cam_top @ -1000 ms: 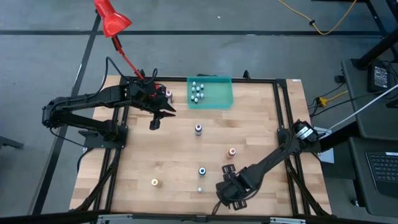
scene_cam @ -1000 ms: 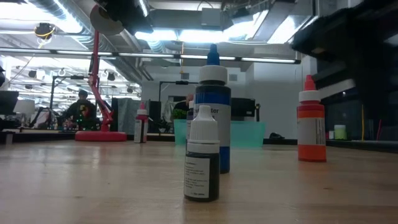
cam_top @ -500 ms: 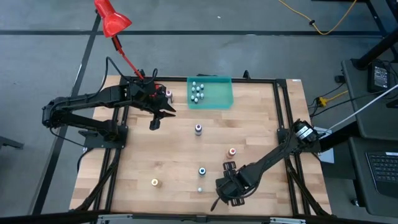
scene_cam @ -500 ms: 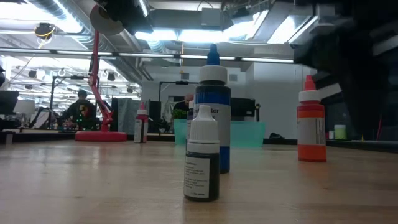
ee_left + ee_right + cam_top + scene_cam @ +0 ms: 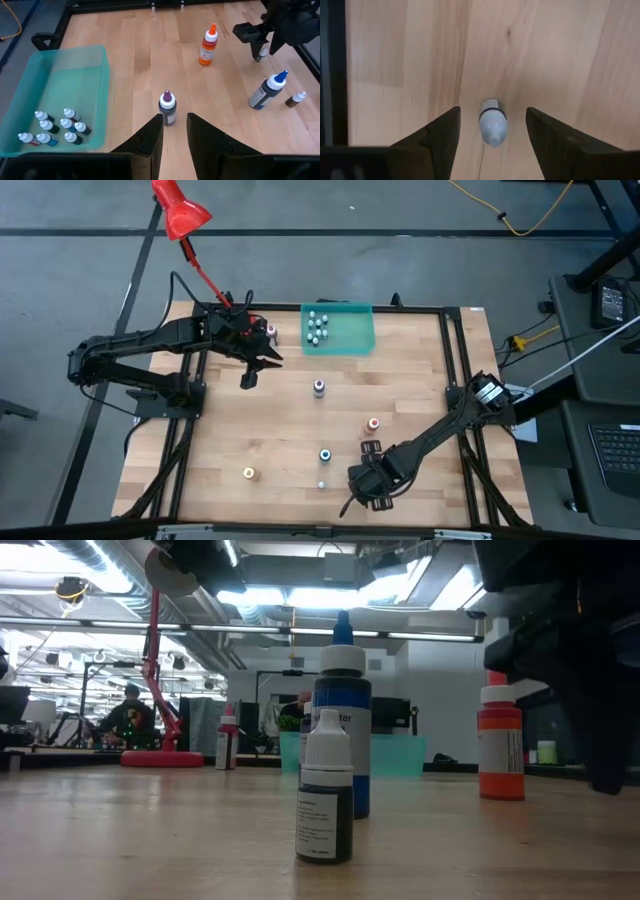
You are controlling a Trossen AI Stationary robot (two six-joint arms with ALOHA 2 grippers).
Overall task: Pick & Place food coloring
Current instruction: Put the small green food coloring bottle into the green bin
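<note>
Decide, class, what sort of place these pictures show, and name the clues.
Most likely a robotics lab or workshop: a framed wooden table flanked by two robot arms, open ceiling ducts and strip lights overhead, and a person at cluttered benches beyond.

Bench point(image 5: 270, 440): pale wood planks, smooth, low sheen, visible grain. Tray point(image 5: 95, 70): translucent teal plastic, glossy. Food coloring point(image 5: 327, 785) bottles: smooth plastic, white caps, paper labels. Lamp point(image 5: 178, 208): glossy red shade. Arms' frame point(image 5: 440, 308): matt black metal rails round the bench.
</note>
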